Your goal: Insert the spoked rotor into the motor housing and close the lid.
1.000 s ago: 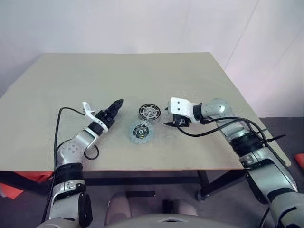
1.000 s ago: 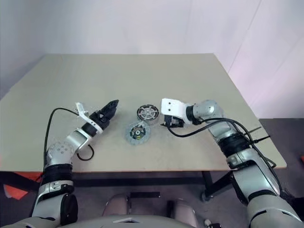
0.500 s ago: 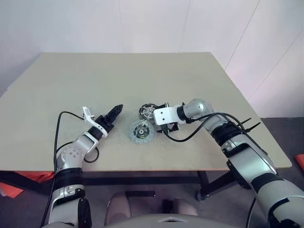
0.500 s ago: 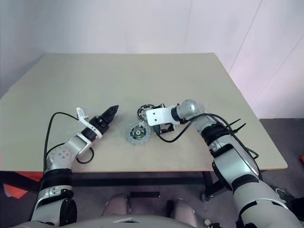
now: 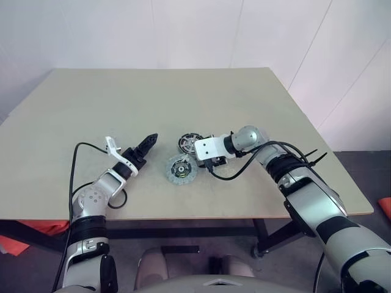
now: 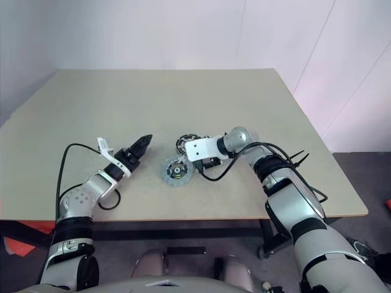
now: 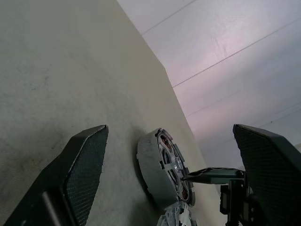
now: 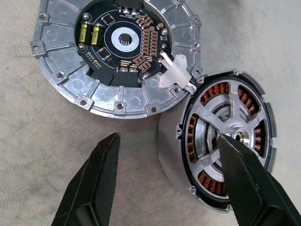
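One lid (image 8: 117,52), one motor housing (image 8: 225,141).

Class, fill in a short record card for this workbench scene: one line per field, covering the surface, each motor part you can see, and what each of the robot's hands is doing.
surface: beige table
lid: flat silver disc with a dark circuit centre, lying flat, its rim at the edge of the housing
motor housing: round part with copper windings showing behind silver spokes, beside the lid
left hand: open, off to the left of both parts, holding nothing
right hand: open, poised over the housing, one finger across its face
lid fitted: not yet
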`<action>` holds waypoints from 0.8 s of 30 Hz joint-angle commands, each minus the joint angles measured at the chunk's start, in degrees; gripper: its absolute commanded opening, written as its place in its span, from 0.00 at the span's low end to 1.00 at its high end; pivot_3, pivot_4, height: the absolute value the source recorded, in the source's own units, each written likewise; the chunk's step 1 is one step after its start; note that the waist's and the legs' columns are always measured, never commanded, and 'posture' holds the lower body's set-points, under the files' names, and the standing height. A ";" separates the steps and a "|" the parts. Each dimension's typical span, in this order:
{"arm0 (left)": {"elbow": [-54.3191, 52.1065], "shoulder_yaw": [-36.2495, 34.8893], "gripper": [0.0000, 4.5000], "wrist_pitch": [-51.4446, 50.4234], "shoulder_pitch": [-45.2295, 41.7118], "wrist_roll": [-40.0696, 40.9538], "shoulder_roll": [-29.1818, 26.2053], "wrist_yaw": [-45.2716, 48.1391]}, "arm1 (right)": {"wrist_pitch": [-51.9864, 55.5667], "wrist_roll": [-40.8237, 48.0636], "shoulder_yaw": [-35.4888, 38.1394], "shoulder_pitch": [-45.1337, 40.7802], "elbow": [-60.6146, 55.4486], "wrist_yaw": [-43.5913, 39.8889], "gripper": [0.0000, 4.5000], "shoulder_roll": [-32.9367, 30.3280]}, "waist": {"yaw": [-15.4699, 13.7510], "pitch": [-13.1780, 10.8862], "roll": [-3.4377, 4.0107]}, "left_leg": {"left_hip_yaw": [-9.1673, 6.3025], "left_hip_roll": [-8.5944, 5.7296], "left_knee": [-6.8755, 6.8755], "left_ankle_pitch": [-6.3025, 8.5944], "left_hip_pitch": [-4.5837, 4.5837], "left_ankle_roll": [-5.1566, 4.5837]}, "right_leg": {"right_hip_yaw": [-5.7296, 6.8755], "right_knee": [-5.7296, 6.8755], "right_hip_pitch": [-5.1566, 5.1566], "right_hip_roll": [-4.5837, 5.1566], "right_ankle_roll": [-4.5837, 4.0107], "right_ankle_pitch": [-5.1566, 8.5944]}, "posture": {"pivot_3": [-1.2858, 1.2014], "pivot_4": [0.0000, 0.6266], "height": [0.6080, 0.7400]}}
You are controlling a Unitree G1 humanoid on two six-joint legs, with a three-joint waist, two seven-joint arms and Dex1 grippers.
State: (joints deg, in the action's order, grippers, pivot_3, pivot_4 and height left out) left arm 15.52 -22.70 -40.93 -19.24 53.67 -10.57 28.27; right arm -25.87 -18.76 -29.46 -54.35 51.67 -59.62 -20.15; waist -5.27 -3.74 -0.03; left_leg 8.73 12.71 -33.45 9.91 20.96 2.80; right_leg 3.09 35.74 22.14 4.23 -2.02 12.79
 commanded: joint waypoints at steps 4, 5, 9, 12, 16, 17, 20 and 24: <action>-1.26 -0.69 1.00 1.14 -0.66 -0.15 -0.21 0.40 | -0.45 -0.15 1.20 -1.59 0.16 0.86 0.67 0.18 | 0.00 0.00 0.00 | 0.00 0.00 0.00 0.00 0.01 0.00 | 0.00 0.00 0.00 0.00 0.00 0.00 | 0.52 0.00 1.00; -1.19 -0.72 1.00 1.22 -0.66 -0.19 -0.21 0.38 | -0.48 -0.19 1.19 -1.55 0.24 0.86 0.62 0.21 | -0.01 0.00 0.00 | 0.00 0.00 0.00 0.00 0.03 0.00 | 0.00 0.00 0.02 0.00 0.00 0.00 | 0.52 0.00 1.00; -1.03 -0.96 1.00 1.42 -0.50 -0.35 -0.30 0.24 | -0.71 -0.28 1.11 -1.40 0.06 0.87 0.40 0.26 | -0.05 0.00 0.00 | 0.00 -0.01 0.00 0.01 0.08 -0.02 | 0.00 -0.04 0.04 0.00 0.00 0.00 | 0.52 0.00 1.00; -1.03 -1.10 1.00 1.49 -0.37 -0.51 -0.22 0.20 | -0.87 -0.44 1.28 -1.45 0.19 0.80 0.40 0.33 | -0.02 0.00 0.00 | 0.01 -0.01 0.01 0.02 0.08 -0.03 | 0.00 -0.05 0.05 0.00 0.00 0.00 | 0.52 0.00 1.00; -0.91 -1.32 1.00 1.53 -0.47 -0.72 -0.17 0.19 | -1.18 -0.55 1.42 -1.83 0.57 0.67 0.21 0.32 | 0.00 0.00 0.00 | 0.01 0.00 0.01 0.02 0.07 -0.02 | 0.00 -0.04 0.06 0.00 0.00 0.00 | 0.52 0.00 1.00; -0.83 -1.36 1.00 1.56 -0.51 -0.78 -0.16 0.21 | -1.25 -0.58 1.46 -1.89 0.68 0.64 0.12 0.35 | 0.00 0.00 0.00 | 0.01 0.01 0.01 0.02 0.04 -0.02 | 0.00 -0.03 0.04 0.00 0.00 0.00 | 0.52 0.00 1.00; -0.67 -1.48 1.00 1.67 -0.59 -0.92 -0.14 0.23 | -2.08 -0.76 1.44 -2.06 0.87 0.06 0.00 0.11 | 0.05 0.00 0.00 | 0.01 0.01 0.00 0.01 -0.04 -0.01 | 0.00 0.00 0.00 0.00 -0.03 -0.02 | 0.52 0.00 1.00; -0.53 -1.52 1.00 1.78 -0.62 -1.00 -0.11 0.26 | -2.84 -1.61 1.52 -2.47 1.07 1.14 0.00 -0.20 | 0.03 0.00 0.00 | 0.01 0.01 0.00 0.00 -0.01 0.00 | 0.00 0.02 0.02 0.00 -0.05 -0.03 | 0.52 0.00 1.00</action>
State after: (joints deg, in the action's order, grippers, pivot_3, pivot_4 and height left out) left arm 15.77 -23.67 -39.95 -19.17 52.63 -10.52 28.20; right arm -27.96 -20.19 -28.68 -55.13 53.00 -59.53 -19.78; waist -5.25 -3.75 -0.03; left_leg 8.74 12.73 -33.45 9.91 20.95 2.80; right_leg 3.09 35.75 22.16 4.23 -2.07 12.76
